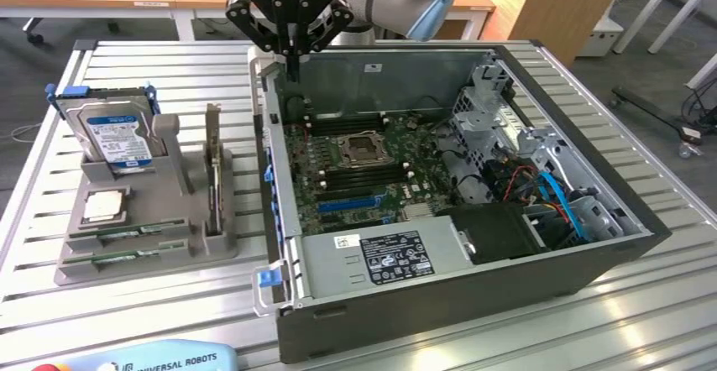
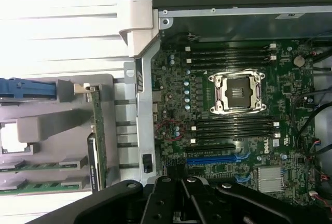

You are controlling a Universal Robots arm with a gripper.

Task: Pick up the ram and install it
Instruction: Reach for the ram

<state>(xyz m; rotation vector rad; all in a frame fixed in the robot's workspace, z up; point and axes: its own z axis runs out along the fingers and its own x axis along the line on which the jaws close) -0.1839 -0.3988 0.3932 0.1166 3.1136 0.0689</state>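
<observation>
Two ram sticks, thin green boards, stand on their long edges in the front slots of the grey holder (image 1: 146, 253); one ram stick (image 1: 126, 235) is just behind the other (image 1: 121, 258). The wrist view shows them too (image 2: 44, 166) (image 2: 41, 186). My gripper (image 1: 291, 59) hangs above the back corner of the open computer case (image 1: 448, 304), on the exterior view's left side of it, well away from the holder. Its fingers are shut and nothing shows between them. The black fingers (image 2: 179, 203) point down at the motherboard's edge. Empty black memory slots (image 2: 231, 54) (image 2: 233, 128) flank the processor socket (image 2: 237, 93).
On the holder also stand a hard drive (image 1: 112, 132) with blue rails, an upright dark expansion card (image 1: 213, 169) and a square silver processor chip (image 1: 103, 207). The case's raised wall (image 1: 274, 186) stands between holder and motherboard. A power supply (image 1: 387, 258) and cables (image 1: 549, 195) fill the case's near and right parts.
</observation>
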